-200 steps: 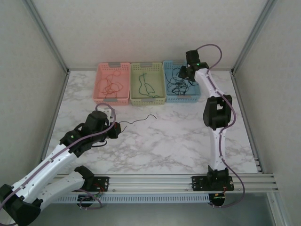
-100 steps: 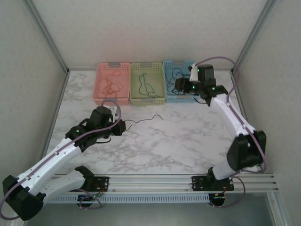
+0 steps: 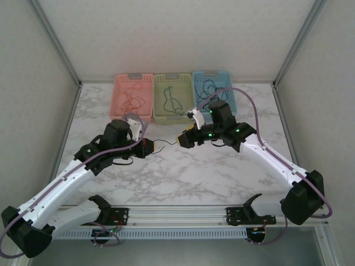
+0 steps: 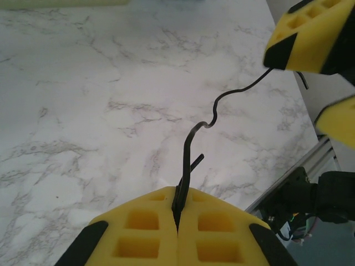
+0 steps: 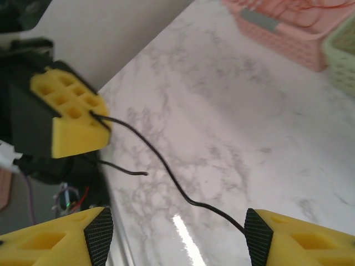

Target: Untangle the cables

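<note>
Top external: the black cable (image 3: 166,142) is strung high above the middle of the marble table (image 3: 222,172), between the left gripper (image 3: 147,148) at its 9 o'clock end and the right gripper (image 3: 184,138) at its 3 o'clock end. At the table's 12 o'clock edge, red-orange cables (image 3: 132,98) are held in a pink basket (image 3: 130,117), a green cable (image 3: 173,101) in a green basket (image 3: 173,118), and black cables (image 3: 209,88) in a blue basket (image 3: 213,74). Left wrist: the left gripper's yellow pads are pressed together on the black cable's near end, and the wire is seen running toward 1 o'clock. Right wrist: the right gripper's fingers (image 5: 66,238) are spread wide and nothing is clamped; the cable is seen passing between them, beside the 5 o'clock finger.
</note>
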`<act>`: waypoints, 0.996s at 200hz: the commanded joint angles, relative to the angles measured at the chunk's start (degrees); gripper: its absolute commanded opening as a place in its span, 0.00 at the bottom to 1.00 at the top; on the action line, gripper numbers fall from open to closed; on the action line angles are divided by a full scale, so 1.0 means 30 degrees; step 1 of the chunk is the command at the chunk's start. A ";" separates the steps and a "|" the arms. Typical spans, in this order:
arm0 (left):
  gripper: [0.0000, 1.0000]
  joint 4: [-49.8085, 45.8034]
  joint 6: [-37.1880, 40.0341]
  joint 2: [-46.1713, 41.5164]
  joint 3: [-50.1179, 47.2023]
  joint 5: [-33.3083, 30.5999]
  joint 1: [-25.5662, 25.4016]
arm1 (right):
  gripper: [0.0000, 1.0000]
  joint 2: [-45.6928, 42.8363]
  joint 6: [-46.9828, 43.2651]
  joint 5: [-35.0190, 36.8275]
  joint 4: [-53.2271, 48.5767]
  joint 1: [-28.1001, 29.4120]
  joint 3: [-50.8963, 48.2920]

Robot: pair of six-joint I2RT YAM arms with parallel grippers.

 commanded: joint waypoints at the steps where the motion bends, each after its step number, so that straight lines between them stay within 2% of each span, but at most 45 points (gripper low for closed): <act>1: 0.00 -0.0167 0.0412 0.0019 0.0826 0.1475 -0.0053 | 0.67 0.1096 -0.1423 -0.1111 -0.0823 0.0653 0.0968; 54: 0.00 -0.0072 0.0400 -0.0049 0.1048 0.2331 -0.0241 | 0.66 0.2811 -0.1867 -0.1500 -0.1109 0.1295 0.2316; 83: 0.00 -0.0072 0.0402 -0.0012 0.1048 0.2273 -0.0253 | 0.60 0.3233 -0.2073 -0.2199 -0.1455 0.1474 0.2635; 111: 0.00 -0.0014 0.0346 -0.0097 0.1048 0.2331 -0.0243 | 0.46 0.3513 -0.2375 -0.3014 -0.1963 0.1555 0.2720; 139: 0.00 0.0008 0.0313 -0.0193 0.0985 0.2317 -0.0248 | 0.24 0.3651 -0.2618 -0.3292 -0.2329 0.1738 0.2794; 164: 0.00 0.0071 0.0229 -0.0257 0.0815 0.2194 -0.0276 | 0.00 0.3542 -0.2490 -0.2669 -0.2185 0.1768 0.2811; 169: 0.05 0.0034 0.0222 -0.0275 0.0814 0.2095 -0.0273 | 0.00 0.3431 -0.2395 -0.2363 -0.1979 0.1768 0.2765; 174: 0.17 -0.0029 0.0168 -0.0273 0.0814 0.1980 -0.0273 | 0.00 0.3302 -0.2215 -0.1861 -0.1778 0.1768 0.2734; 184: 0.59 -0.0242 0.0095 -0.0431 0.0868 0.1387 -0.0280 | 0.00 0.3130 -0.1548 -0.0259 -0.1285 0.1648 0.2695; 187: 0.68 -0.0366 0.0106 -0.0498 0.0923 0.1170 -0.0274 | 0.00 0.3100 -0.1333 0.0135 -0.1153 0.1540 0.2714; 193: 0.79 -0.0666 0.0115 -0.0593 0.1018 0.0581 -0.0273 | 0.00 0.3097 -0.0747 0.0725 -0.0823 0.1152 0.2743; 199: 0.85 -0.1138 0.0082 -0.0743 0.1162 -0.0259 -0.0273 | 0.00 0.3124 -0.0017 0.1089 -0.0393 0.0564 0.2675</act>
